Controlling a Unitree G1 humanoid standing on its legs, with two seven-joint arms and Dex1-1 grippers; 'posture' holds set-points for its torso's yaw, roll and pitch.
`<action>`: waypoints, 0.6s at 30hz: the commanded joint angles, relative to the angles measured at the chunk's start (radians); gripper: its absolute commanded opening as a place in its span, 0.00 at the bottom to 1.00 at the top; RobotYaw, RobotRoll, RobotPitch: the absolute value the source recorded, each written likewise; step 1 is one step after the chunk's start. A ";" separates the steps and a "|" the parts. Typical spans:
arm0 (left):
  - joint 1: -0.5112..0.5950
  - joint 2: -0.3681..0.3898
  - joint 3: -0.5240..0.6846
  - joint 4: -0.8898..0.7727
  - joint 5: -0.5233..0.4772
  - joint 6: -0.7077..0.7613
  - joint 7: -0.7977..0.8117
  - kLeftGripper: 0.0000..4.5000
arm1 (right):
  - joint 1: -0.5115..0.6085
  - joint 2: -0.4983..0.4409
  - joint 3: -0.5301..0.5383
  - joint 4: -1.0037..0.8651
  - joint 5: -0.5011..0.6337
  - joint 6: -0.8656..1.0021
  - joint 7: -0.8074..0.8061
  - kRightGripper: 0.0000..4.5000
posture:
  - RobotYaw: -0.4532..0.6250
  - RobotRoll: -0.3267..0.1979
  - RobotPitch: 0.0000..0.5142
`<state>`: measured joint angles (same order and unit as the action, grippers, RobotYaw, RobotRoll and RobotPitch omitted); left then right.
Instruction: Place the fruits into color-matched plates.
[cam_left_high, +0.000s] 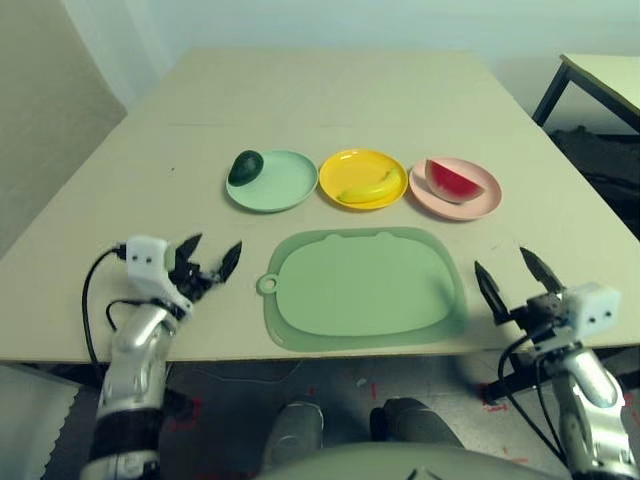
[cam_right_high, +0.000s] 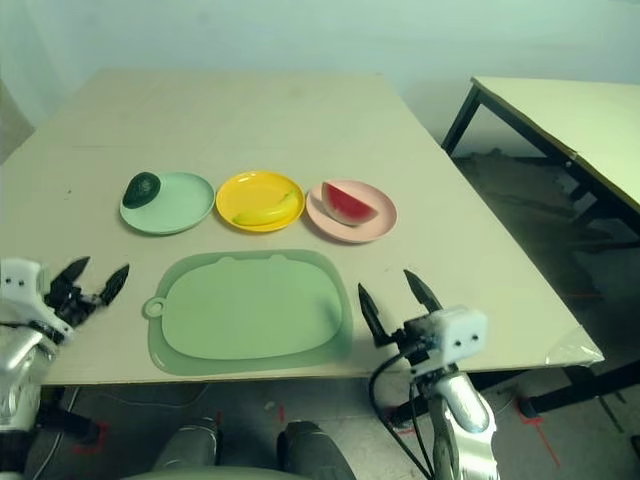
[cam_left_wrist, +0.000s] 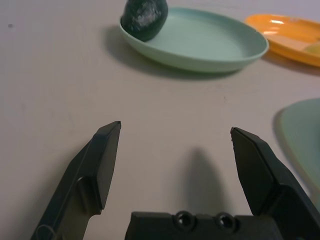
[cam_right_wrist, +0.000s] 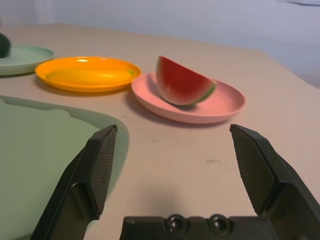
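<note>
Left eye view shows the three fruits each lying in a plate of matching colour, the plates set in a row across the middle of the pale surface (cam_left_high: 330, 90). Farthest to the robot's left, the dark green avocado (cam_left_high: 246, 167) sits at the left edge of the mint green plate (cam_left_high: 285, 185), resting against its rim. Just beside it, the yellow plate (cam_left_high: 362, 165) holds the curved yellow banana (cam_left_high: 365, 188), which lies along the nearer side of the dish. Next along, the pink plate (cam_left_high: 480, 202) carries the red watermelon wedge (cam_left_high: 454, 180), standing with its red face outward and its green rind against the dish. The three plates stand close together, rim near rim. Nearer the robot, in front of the plates and apart from them, lies a large green mat (cam_left_high: 362, 290) with rounded corners and a small tab at its left edge; nothing rests on it. The left hand (cam_left_high: 210, 262) hovers near the front left of the surface, to the left of the mat, its two black fingers spread wide and holding nothing. The right hand (cam_left_high: 517, 277) is at the front right edge, just right of the mat, its fingers likewise wide apart and empty. A second table (cam_right_high: 560, 110) stands off to the robot's right.
</note>
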<state>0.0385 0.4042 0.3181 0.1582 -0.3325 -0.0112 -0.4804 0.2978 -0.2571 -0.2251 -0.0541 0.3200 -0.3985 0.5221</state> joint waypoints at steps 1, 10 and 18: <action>0.012 -0.010 -0.004 -0.020 0.001 0.033 0.018 0.99 | 0.018 -0.003 0.001 -0.044 0.012 0.006 -0.003 1.00 | 0.48 0.62 0.18; 0.009 0.016 -0.006 -0.040 0.011 0.048 0.016 0.99 | 0.011 0.005 -0.036 -0.048 0.034 0.045 -0.058 1.00 | 0.51 0.62 0.18; 0.027 0.028 -0.002 -0.079 0.019 0.052 0.020 0.99 | 0.016 0.018 -0.011 -0.047 0.029 0.044 -0.038 1.00 | 0.54 0.62 0.20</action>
<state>0.0585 0.4202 0.3153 0.0927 -0.3216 0.0314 -0.4593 0.3028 -0.2455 -0.2469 -0.1067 0.3451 -0.3613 0.4845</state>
